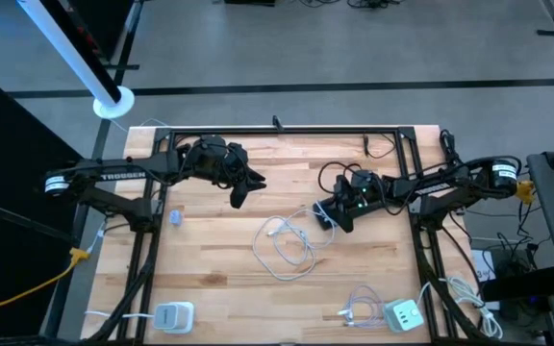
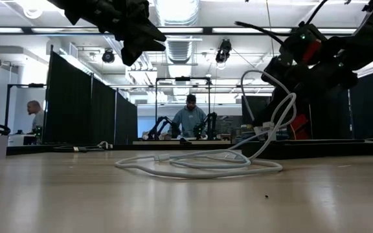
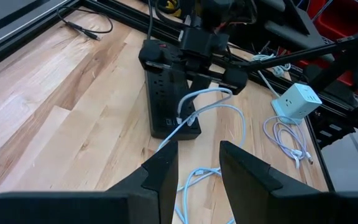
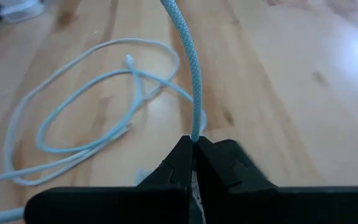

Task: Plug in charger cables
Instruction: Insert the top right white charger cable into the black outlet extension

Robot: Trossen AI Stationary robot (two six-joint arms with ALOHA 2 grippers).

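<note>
A white braided charger cable point(image 1: 285, 248) lies in loose loops on the wooden table point(image 1: 210, 259). One stretch rises to my right gripper point(image 1: 339, 219), which is shut on it above a black power strip point(image 3: 166, 93). One end of the cable reaches the strip's near end point(image 3: 180, 119). My left gripper point(image 3: 197, 168) hangs open in the air left of the strip with nothing between its fingers. A second white cable point(image 1: 356, 309) lies bundled near the front edge. A thin black cable point(image 1: 381, 149) lies by the far rail. My right gripper pinches a lifted stretch of the white cable point(image 4: 195, 130) between its two fingertips point(image 4: 182, 155). The fingers slant down from the table's right side, and the cable runs on ahead of them. The held stretch is clear of the table; the loops point(image 4: 86, 106) lie slack on the wood.
White charger blocks stand at the front left point(image 1: 173, 315) and front right point(image 1: 404, 314). A yellow cable point(image 1: 27, 284) runs off the left side. The black frame rail point(image 1: 287, 130) bounds the far edge. People are in the room beyond point(image 2: 190, 116).
</note>
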